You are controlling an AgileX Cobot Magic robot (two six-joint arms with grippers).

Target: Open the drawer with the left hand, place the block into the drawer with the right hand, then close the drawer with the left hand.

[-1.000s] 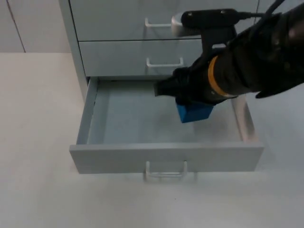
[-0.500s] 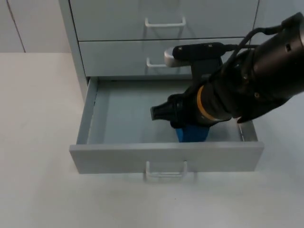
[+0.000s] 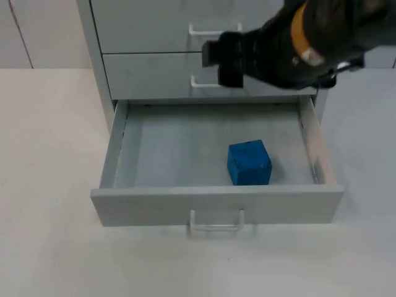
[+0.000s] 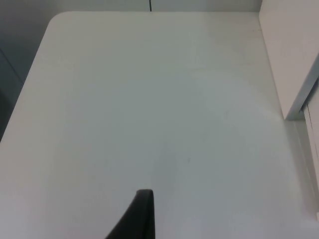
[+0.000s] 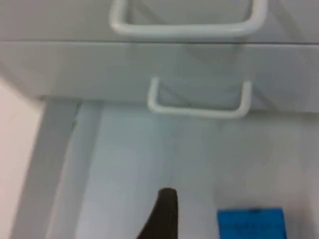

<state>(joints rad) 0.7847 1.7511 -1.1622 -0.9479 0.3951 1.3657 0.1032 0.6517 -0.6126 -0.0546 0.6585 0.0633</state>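
A blue block (image 3: pixel 249 163) rests free on the floor of the pulled-out bottom drawer (image 3: pixel 216 204), toward its front right. It also appears in the right wrist view as the blue block (image 5: pixel 251 223), below the middle drawer's handle (image 5: pixel 199 102). My right gripper (image 3: pixel 218 54) hangs open and empty above the drawer's back edge, in front of the upper drawer fronts, well clear of the block. My left gripper (image 4: pixel 142 216) waits over bare white table to the left of the cabinet (image 4: pixel 294 64).
The grey cabinet (image 3: pixel 99 55) has two closed drawers above the open one, each with a white wire handle (image 3: pixel 213 30). The open drawer's own handle (image 3: pixel 216 221) juts toward the table's front. White table (image 3: pixel 49 154) spreads to the left and in front.
The right gripper let go of the blue block inside the drawer and rose up and back to the upper drawer fronts. The block now sits alone on the drawer floor.
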